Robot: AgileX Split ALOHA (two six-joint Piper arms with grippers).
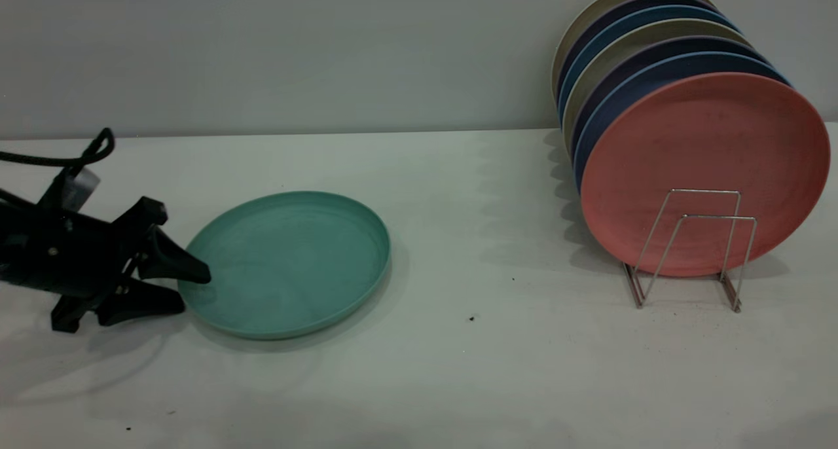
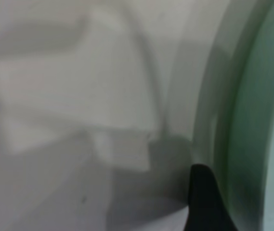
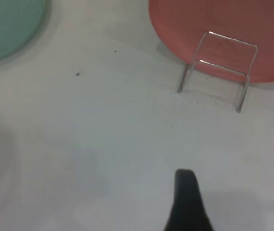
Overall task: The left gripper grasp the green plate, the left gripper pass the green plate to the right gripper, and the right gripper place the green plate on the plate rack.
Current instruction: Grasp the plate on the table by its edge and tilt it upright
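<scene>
Green plate [image 1: 291, 262] lies flat on the white table [image 1: 458, 357], left of centre. Left gripper [image 1: 186, 288] at its left edge, jaws spread, upper finger over the rim, lower finger on the table. Plate rack [image 1: 687, 249] well apart at right, holding 7 upright plates, salmon-pink plate [image 1: 704, 148] frontmost. Right gripper [image 3: 187, 202]: jaws open.

Salmon-pink plate [image 1: 706, 167] fronting upright plates [image 1: 628, 43]
</scene>
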